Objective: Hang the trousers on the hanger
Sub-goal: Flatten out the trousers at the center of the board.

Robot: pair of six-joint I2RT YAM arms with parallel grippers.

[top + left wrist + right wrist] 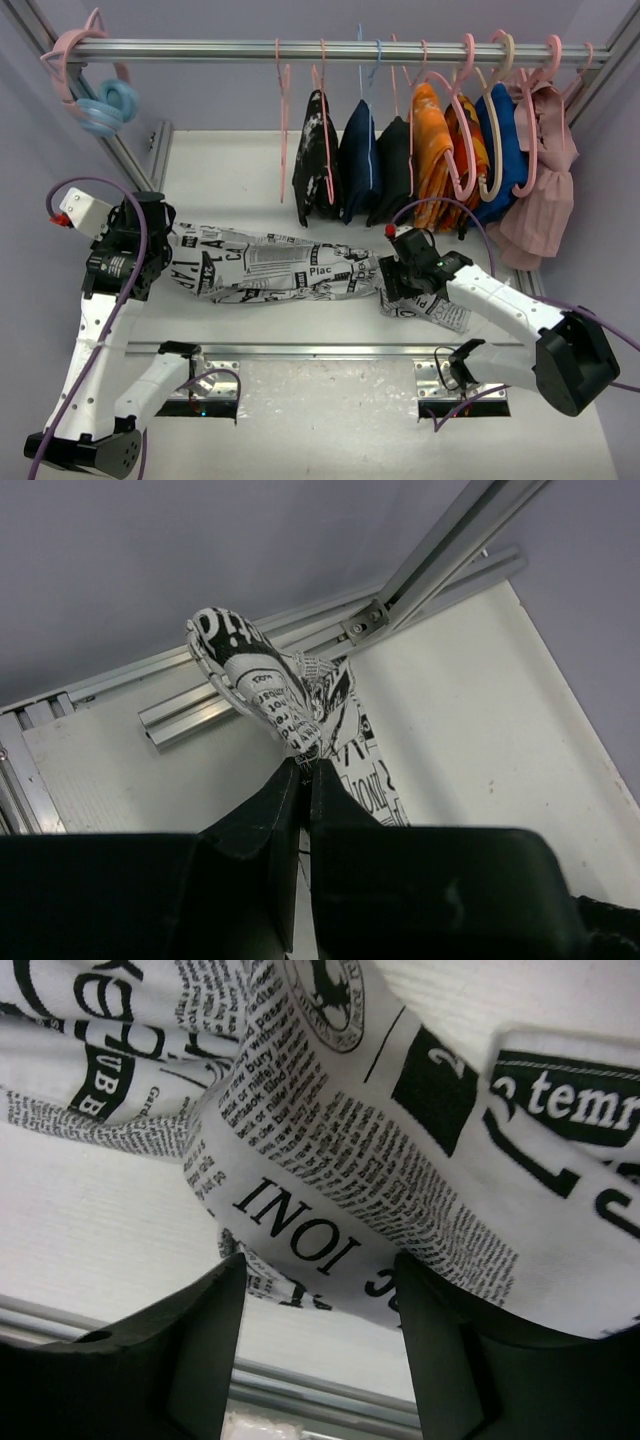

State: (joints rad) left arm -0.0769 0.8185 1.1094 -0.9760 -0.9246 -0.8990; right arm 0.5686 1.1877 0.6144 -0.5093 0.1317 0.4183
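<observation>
The newspaper-print trousers (pixel 280 270) lie stretched left to right across the table. My left gripper (pixel 165 262) is shut on their left end; in the left wrist view the fingers (pixel 285 790) pinch a bunched strip of the cloth (pixel 262 685), which rises beyond the tips. My right gripper (pixel 392 285) sits on the right end of the trousers, open. A fold of printed cloth (pixel 330 1160) lies across its spread fingertips (pixel 222 1290). The thin pale-pink wire hanger (pixel 284 130) hangs bare on the rail, behind the trousers' middle.
The metal rail (pixel 200 48) carries a black speckled garment (pixel 315 165), navy, black, orange (pixel 432 150), blue and pink clothes (pixel 545 190) on hangers. A pale blue object (pixel 108 105) hangs at its left end. An aluminium bar (pixel 300 350) crosses the table's front.
</observation>
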